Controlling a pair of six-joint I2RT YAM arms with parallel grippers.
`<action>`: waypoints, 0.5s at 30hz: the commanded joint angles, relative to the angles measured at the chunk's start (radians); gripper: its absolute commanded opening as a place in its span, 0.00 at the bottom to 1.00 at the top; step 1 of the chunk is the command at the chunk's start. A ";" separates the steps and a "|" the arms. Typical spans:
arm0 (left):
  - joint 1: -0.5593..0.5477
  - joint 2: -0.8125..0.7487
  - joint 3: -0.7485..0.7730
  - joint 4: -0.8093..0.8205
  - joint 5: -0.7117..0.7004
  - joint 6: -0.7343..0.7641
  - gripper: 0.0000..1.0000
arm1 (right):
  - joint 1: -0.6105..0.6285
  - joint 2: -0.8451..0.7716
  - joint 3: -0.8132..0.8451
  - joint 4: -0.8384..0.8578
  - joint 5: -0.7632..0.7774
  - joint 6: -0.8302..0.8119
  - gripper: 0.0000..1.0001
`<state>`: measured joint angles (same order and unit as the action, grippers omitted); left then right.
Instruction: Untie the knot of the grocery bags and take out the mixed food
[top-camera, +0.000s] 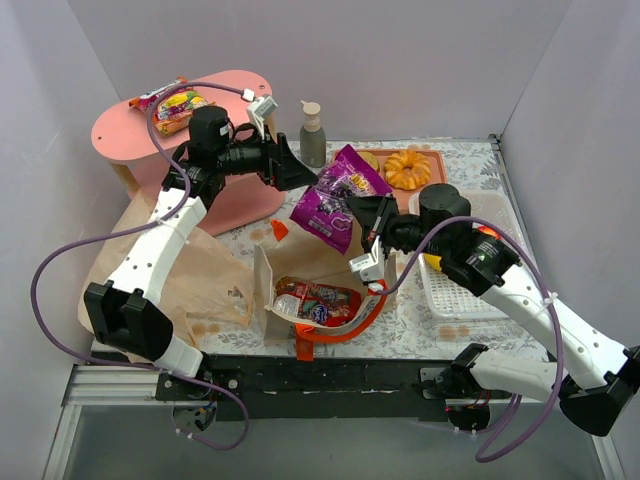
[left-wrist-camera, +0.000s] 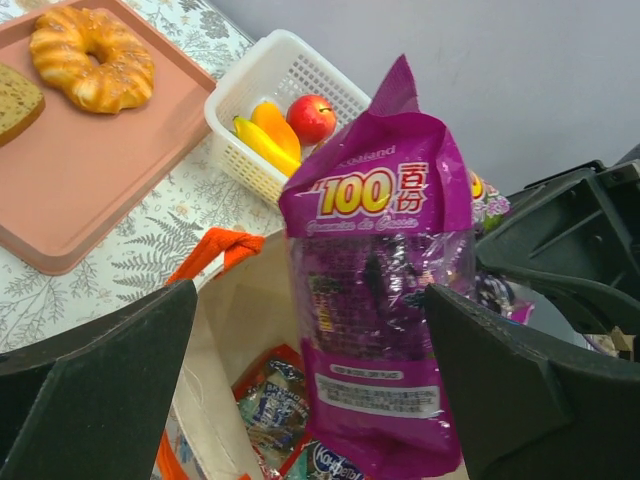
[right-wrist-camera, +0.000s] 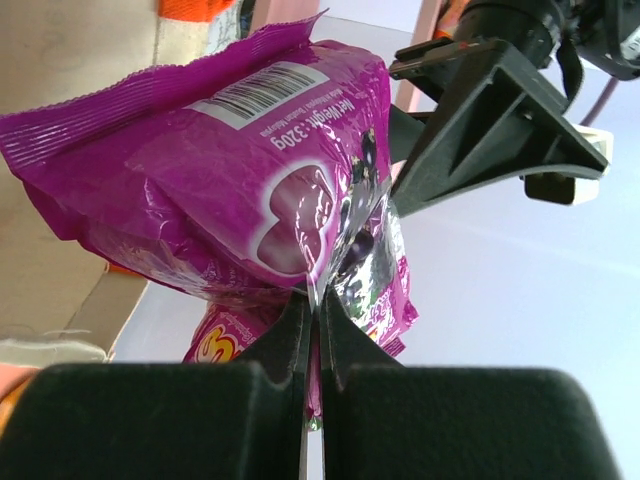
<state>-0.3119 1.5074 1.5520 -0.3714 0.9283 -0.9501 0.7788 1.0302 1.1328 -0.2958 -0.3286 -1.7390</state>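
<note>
A shiny purple snack packet (top-camera: 335, 195) hangs in the air above the open cream canvas tote (top-camera: 285, 290) with orange handles. My right gripper (right-wrist-camera: 318, 330) is shut on a thin fold at the packet's (right-wrist-camera: 200, 180) edge. My left gripper (left-wrist-camera: 310, 390) stands wide open, its fingers (left-wrist-camera: 100, 390) on either side of the packet (left-wrist-camera: 380, 300) and apart from it. More snack packets (left-wrist-camera: 270, 400) lie inside the tote (left-wrist-camera: 235, 310). The crinkly tan plastic bag (top-camera: 200, 280) lies flat at the left.
A white basket (left-wrist-camera: 290, 70) holds bananas (left-wrist-camera: 262, 145), an orange wedge (left-wrist-camera: 275, 122) and a red apple (left-wrist-camera: 311, 117). The pink tray (left-wrist-camera: 90, 170) carries a golden pastry (left-wrist-camera: 92, 58) and a bread slice (left-wrist-camera: 18, 100). A pump bottle (top-camera: 313, 135) stands behind; snack packets (top-camera: 175, 105) lie on the pink side table (top-camera: 120, 135).
</note>
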 joint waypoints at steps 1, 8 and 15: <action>-0.010 -0.073 -0.058 0.017 0.038 -0.018 0.98 | 0.000 0.011 0.032 0.201 -0.007 -0.090 0.01; -0.045 -0.115 -0.148 0.040 0.064 -0.056 0.98 | 0.008 0.018 -0.001 0.216 0.017 -0.070 0.01; -0.066 -0.099 -0.165 0.089 0.092 -0.108 0.98 | 0.008 0.048 0.015 0.185 0.010 -0.065 0.01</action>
<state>-0.3466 1.4528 1.3777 -0.3103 0.9588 -1.0275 0.7830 1.0779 1.0985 -0.2916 -0.3233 -1.7790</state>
